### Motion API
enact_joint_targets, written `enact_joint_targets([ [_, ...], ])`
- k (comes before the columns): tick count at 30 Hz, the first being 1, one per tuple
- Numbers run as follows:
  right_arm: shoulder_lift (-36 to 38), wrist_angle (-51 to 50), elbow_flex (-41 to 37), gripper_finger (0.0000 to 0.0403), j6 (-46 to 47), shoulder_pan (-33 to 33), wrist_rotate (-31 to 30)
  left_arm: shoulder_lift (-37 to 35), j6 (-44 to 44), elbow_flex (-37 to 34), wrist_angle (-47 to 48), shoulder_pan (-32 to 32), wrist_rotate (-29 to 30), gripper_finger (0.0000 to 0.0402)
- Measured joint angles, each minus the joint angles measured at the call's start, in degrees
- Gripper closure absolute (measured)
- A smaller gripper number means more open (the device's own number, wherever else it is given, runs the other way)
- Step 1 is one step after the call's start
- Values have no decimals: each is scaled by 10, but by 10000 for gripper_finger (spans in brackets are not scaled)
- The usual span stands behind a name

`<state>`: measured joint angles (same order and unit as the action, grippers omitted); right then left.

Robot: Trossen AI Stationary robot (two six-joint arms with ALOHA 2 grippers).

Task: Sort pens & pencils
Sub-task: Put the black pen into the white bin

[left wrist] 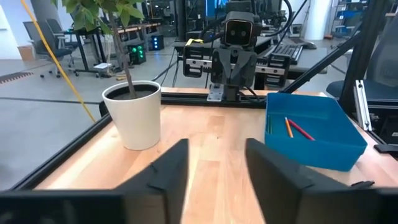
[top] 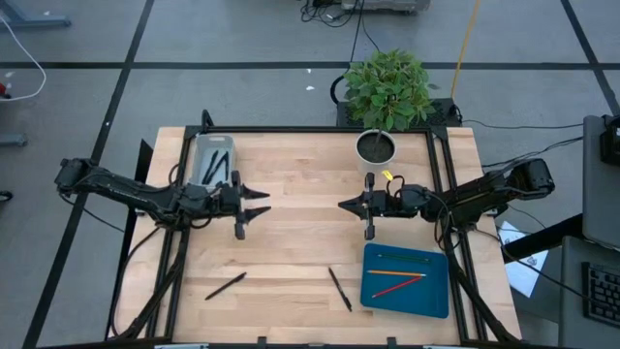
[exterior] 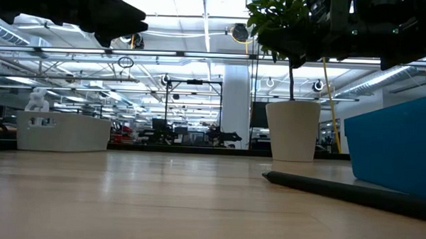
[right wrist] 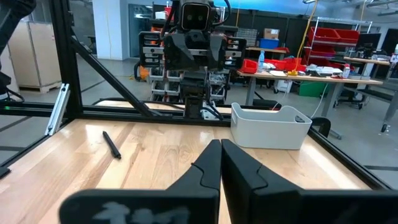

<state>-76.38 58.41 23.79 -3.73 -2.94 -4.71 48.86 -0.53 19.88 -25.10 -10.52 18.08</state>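
Observation:
Two black pens lie flat on the wooden table near its front edge, one (top: 225,286) on the left and one (top: 339,288) beside the blue tray (top: 438,291). More dark pens (top: 215,167) rest in the grey bin (top: 199,155) at the far left. In the blue tray lie green, orange and red pencils (top: 399,276), which also show in the left wrist view (left wrist: 292,129). My left gripper (top: 257,202) hovers level above the table's middle, open and empty (left wrist: 214,168). My right gripper (top: 344,205) faces it, shut with nothing between its fingers (right wrist: 221,158).
A white pot (top: 376,147) with a green plant stands at the far edge, right of the middle. Black frame rails (top: 291,130) run round the table. Bare wood lies between the two grippers and in front of them.

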Motion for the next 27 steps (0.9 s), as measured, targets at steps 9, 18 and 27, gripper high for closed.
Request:
enact_joint_targets([
  [9, 0, 0, 0, 403, 0, 0, 0, 0, -15, 0, 0, 0, -2, 99],
  [18, 0, 0, 0, 403, 0, 0, 0, 0, -15, 0, 1, 0, -2, 32],
  [27, 0, 0, 0, 403, 0, 0, 0, 0, -10, 0, 18, 0, -6, 69],
])
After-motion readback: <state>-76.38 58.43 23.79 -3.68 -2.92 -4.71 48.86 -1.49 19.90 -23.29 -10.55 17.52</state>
